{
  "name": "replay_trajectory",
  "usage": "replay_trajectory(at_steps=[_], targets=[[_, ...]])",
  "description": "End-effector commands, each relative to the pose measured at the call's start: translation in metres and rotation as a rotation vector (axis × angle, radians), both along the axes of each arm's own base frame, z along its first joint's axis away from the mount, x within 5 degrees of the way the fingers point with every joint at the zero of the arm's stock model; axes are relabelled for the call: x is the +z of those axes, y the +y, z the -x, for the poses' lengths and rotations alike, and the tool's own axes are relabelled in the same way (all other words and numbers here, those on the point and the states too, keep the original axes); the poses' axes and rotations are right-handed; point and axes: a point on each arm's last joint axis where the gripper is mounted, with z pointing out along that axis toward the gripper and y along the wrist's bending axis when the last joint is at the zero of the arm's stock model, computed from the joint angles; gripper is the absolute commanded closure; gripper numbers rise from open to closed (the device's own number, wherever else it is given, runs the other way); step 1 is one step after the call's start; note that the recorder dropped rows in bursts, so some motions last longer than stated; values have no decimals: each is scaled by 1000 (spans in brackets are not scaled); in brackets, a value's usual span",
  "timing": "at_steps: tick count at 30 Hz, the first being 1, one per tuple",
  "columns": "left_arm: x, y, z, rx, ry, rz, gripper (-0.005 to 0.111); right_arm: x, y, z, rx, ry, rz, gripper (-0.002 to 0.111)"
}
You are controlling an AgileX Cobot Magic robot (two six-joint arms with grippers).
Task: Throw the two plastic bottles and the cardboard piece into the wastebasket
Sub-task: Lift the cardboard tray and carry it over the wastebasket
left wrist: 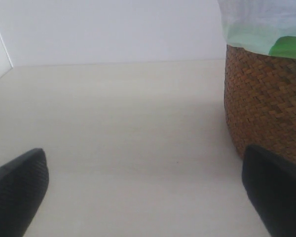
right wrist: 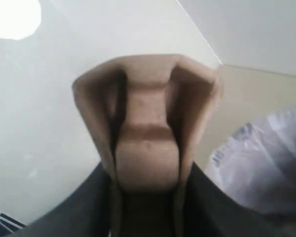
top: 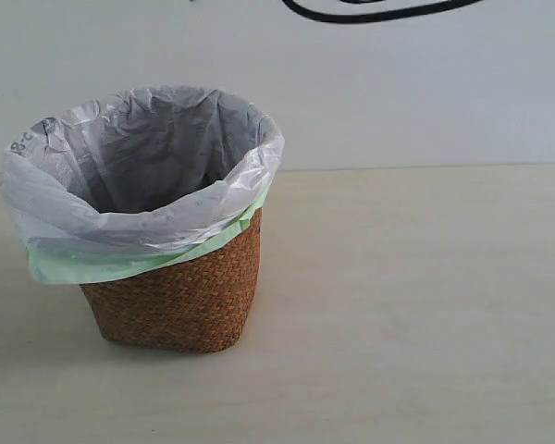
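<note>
I'm pinching the cardboard piece (right wrist: 147, 143) in the right gripper (right wrist: 148, 210), holding it near the wastebasket (top: 180, 296) for the drop. The left gripper (left wrist: 145, 195) is hanging spread and empty.

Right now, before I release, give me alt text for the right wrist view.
The right gripper is shut on the tan cardboard piece, which fills the middle of the picture. The wastebasket's white bag shows blurred beside it.

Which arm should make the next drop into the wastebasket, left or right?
Right. The right gripper is clamped on the cardboard piece, and its wrist view shows the bag liner of the wastebasket close by. The left gripper is open and empty, down beside the wicker wall.
</note>
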Motion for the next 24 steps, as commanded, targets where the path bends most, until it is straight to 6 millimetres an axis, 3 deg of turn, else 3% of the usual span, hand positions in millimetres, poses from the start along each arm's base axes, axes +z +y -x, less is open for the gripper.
replay_trajectory(at_steps=[1,6,9,13,17,20,24], targets=[[2,0,0,-5,-15,9,-1,4,-1,-3,-24,-79,-8,108],[2,0,0,-5,-15,9,-1,-13,-9,-14,-115,-215,253,108],[2,0,0,-5,-15,9,-1,-26,-23,-27,-256,-268,484,108],[2,0,0,-5,-15,9,-1,-36,-60,-47,-609,-257,807,108],[2,0,0,-5,-15,9,-1,-33,-93,-53,-897,-273,1055,108],[2,0,0,-5,-15,9,-1,-30,-106,-53,-998,-279,1161,108],[2,0,0,-5,-15,9,-1,-34,-104,-51,-988,-221,1121,108]])
